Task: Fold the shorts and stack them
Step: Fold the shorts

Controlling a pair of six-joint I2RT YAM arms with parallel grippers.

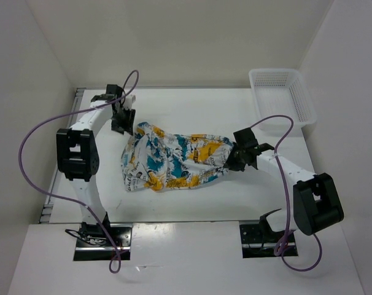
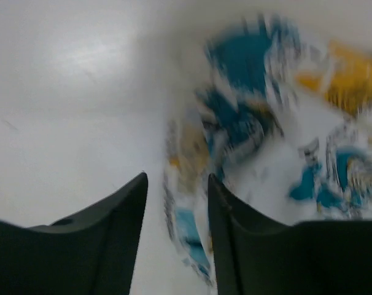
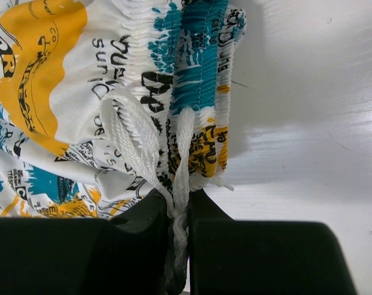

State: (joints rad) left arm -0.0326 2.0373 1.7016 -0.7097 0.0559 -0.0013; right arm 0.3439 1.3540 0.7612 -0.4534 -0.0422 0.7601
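Right end effector point(image 3: 178, 206): clenched on the white drawstring point(image 3: 185, 141) of the shorts point(image 3: 63, 92), with the gathered waistband just ahead of its fingertips. Shorts: white with teal, yellow-orange and black print, wrinkled, lying on the table point(image 1: 192, 104), stretching from the right end effector across to the left end effector point(image 2: 177, 184). Left end effector: released, fingers apart, gripping nothing; the blurred edge of the shorts is just ahead and to its right, bare table to its left. White mesh basket point(image 1: 283, 98): beyond the right end effector, well apart from it.
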